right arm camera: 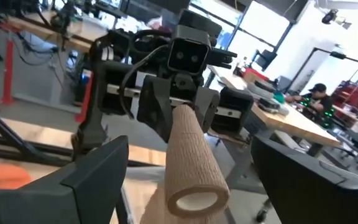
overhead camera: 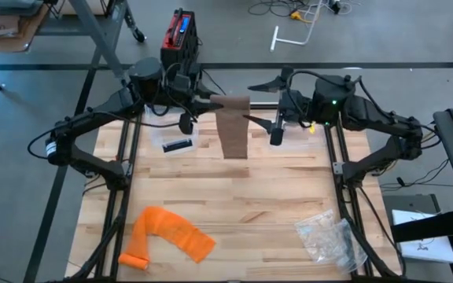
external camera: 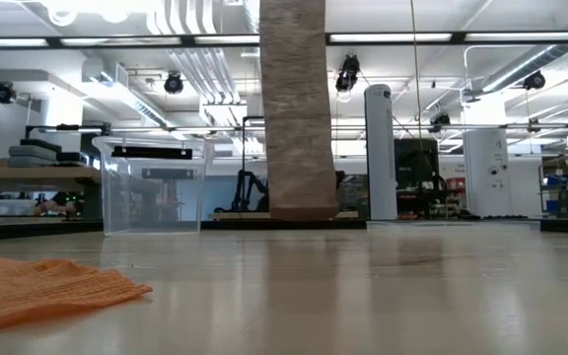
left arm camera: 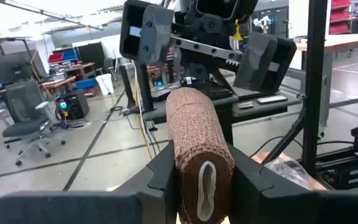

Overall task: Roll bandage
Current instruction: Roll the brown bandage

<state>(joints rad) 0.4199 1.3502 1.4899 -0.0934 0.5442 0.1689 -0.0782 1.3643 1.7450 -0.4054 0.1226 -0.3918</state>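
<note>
Two dark robot arms meet over the far middle of a pale wooden bench, with a brown bandage between them. The bandage is a tan, woven, crepe-textured strip. Its upper part is wound into a firm tube, lifted above the bench, and a loose flat tail hangs straight down from the tube with its lower end free just above the bench, as the low view shows. Seen from the end, the tube has a hollow core, squeezed to a narrow slit on the left arm's side and round on the right arm's side.

Left of the bandage, the left hand reaches in level with the roll, its two fingers pressed against either side of the tube, clamping one end. The left arm bends back from it toward the bench's left edge.

Right of the bandage, the right hand points at the opposite end of the tube, with its fingers spread wide to either side and clear of the cloth. The right arm folds back toward the bench's right edge.

Nearer than the bandage, an orange cloth lies crumpled on the bench to the left, and a clear plastic bag lies to the right. A clear plastic bin sits just left of the hanging tail.
</note>
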